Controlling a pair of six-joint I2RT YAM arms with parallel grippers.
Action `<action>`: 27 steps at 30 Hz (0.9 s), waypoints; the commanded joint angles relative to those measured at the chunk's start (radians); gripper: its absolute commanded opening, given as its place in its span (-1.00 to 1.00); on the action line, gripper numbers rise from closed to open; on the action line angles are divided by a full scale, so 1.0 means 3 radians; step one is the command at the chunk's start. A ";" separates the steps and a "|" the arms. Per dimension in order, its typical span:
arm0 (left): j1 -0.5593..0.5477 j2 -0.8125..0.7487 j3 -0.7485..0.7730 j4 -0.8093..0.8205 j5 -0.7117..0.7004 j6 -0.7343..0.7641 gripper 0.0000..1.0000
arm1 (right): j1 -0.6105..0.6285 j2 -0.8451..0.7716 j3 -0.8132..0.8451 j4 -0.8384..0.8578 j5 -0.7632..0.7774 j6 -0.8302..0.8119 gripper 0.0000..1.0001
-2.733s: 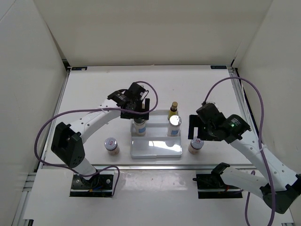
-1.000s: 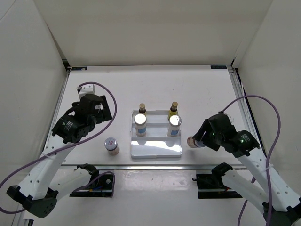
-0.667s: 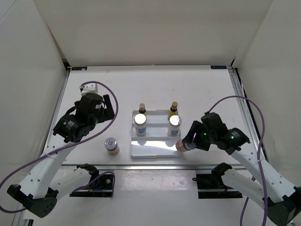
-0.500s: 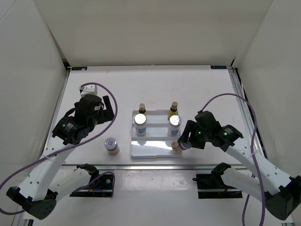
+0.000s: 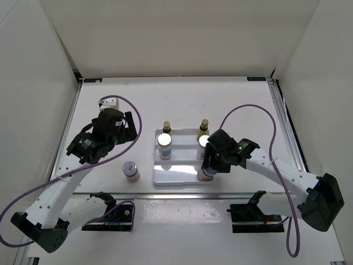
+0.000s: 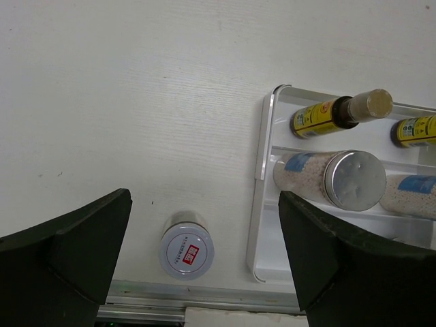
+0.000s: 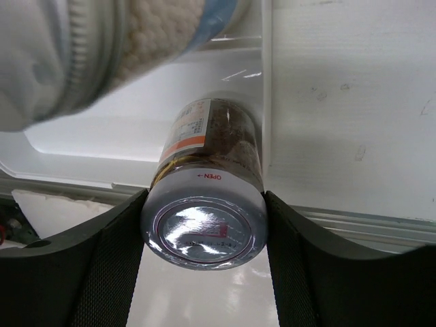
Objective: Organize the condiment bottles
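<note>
My right gripper (image 7: pixel 204 197) clamps a pinkish jar (image 7: pixel 211 146) at the front right corner of the tray (image 5: pixel 176 175); the other jar (image 6: pixel 187 246) stands left of the tray's front. My left gripper (image 6: pixel 204 197), left of the tray, gapes wide and empty; white bottles (image 5: pixel 165 142) stand on its middle step, amber bottles (image 5: pixel 166 127) behind

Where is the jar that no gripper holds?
In the top view, the free jar stands on the table, just left of the white tray, at its near corner.

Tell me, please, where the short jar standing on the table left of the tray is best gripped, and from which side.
Grip the short jar around its round body, just below the silver lid, coming from straight above. It stands upright and apart from the tray, so both flanks are free.
</note>
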 commanded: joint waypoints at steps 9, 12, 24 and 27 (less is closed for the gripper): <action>0.0009 -0.0005 -0.0082 -0.0073 0.0153 -0.0027 1.00 | 0.0140 -0.0093 0.0587 -0.0172 0.0388 0.0117 1.00; 0.0009 0.0030 -0.0082 -0.0307 0.0377 -0.0191 1.00 | 0.0140 -0.0261 0.0639 -0.0305 0.0465 0.0148 1.00; 0.0009 0.0266 -0.0777 -0.0554 0.0926 -0.1147 0.89 | 0.0140 -0.1034 0.0532 -0.0438 0.0496 0.0082 1.00; 0.0040 0.0266 -0.0844 -0.0620 0.0788 -0.1341 0.89 | 0.0140 -0.1034 0.0501 -0.0438 0.0465 0.0082 1.00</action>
